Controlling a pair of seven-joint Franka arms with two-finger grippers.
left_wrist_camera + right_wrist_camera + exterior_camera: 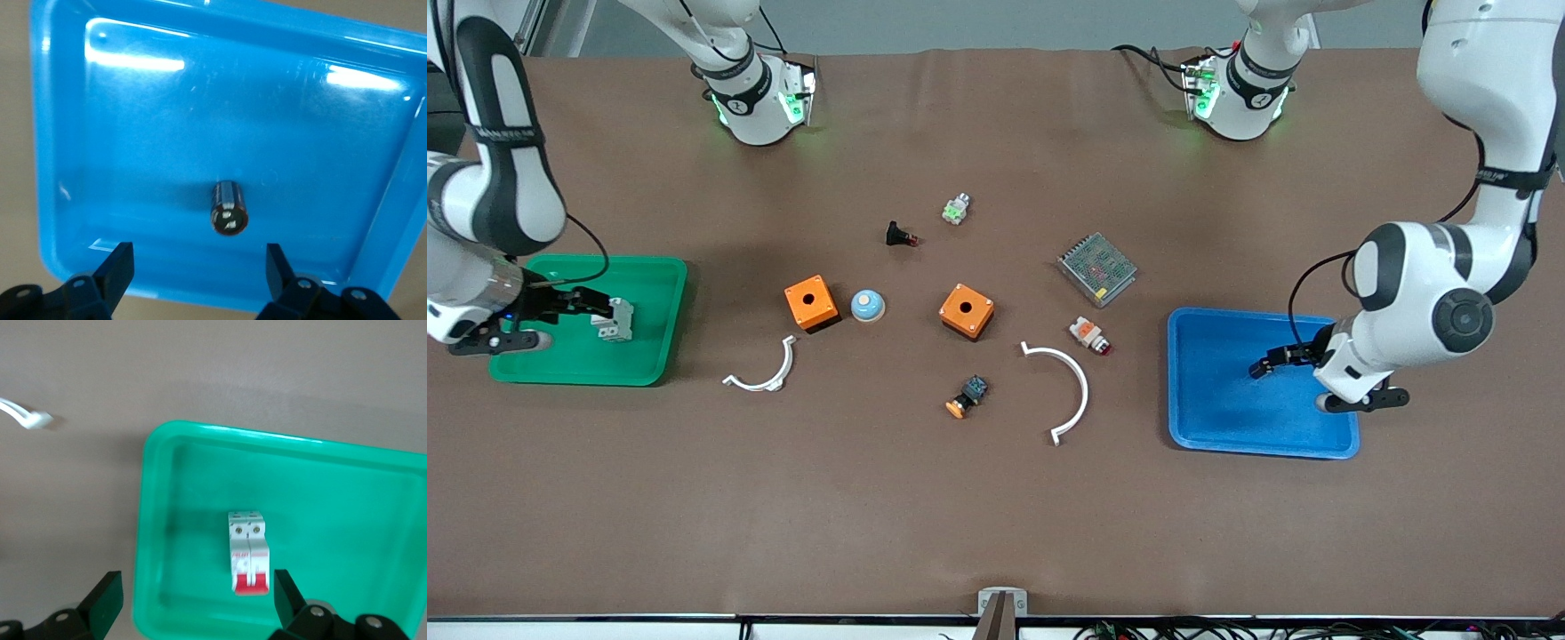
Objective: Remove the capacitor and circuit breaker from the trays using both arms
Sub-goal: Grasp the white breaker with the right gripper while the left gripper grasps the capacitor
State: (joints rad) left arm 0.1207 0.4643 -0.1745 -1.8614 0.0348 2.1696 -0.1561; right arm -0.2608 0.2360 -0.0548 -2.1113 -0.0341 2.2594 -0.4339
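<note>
The capacitor (229, 208), a small black cylinder with a silvery end, lies on the floor of the blue tray (133, 133). My left gripper (197, 270) is open and empty just above it. In the front view the left gripper (1267, 363) is over the blue tray (1218, 418), and the capacitor shows there. The breaker (249, 552), light grey with red switches, lies in the green tray (347, 493). My right gripper (197, 600) is open above it. In the front view the right gripper (594, 308) is over the green tray (569, 364), beside the breaker (616, 320).
Between the trays lie two orange boxes (811, 302) (967, 311), a pale blue dome (867, 306), two white curved pieces (765, 378) (1072, 387), a mesh-topped metal box (1097, 268), a white-orange button (1090, 335), a black red-tipped part (901, 236) and a black-blue orange-capped part (967, 396).
</note>
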